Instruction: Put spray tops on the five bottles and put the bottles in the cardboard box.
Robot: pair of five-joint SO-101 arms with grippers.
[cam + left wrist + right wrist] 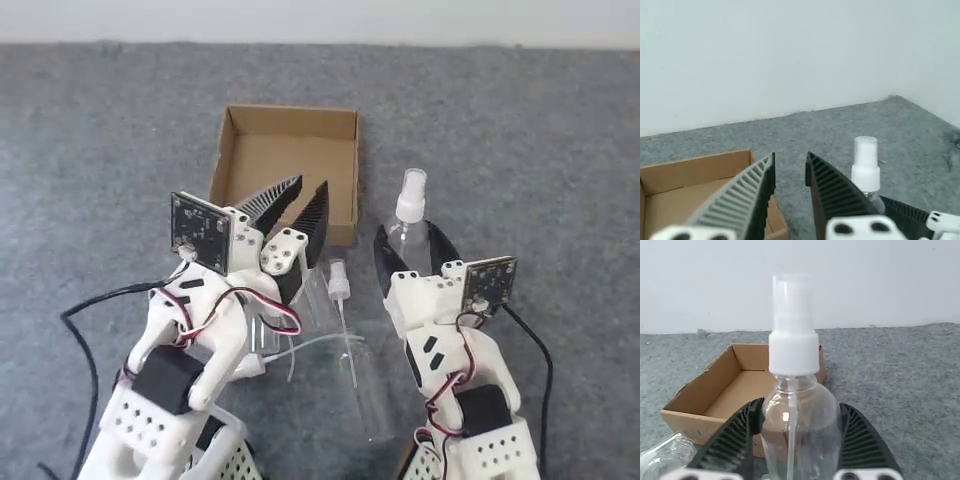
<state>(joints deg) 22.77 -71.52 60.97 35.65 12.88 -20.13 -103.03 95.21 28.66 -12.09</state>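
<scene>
The right gripper (800,407) is pinching the slick capped bottle (792,352) between its fingers (730,440), risking dropping it outside the cardboard box (695,422), while the left gripper (790,157) is gaping part-open, empty.

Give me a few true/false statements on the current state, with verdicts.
1. The cardboard box already holds a bottle. False: no bottle shows inside it.
2. The upright bottle between the right claw's jaws has a spray top on. True.
3. The left claw is holding a spray top. False: it is open with nothing between its jaws.
4. A loose spray top sits on the carpet between the two arms. True.
</scene>
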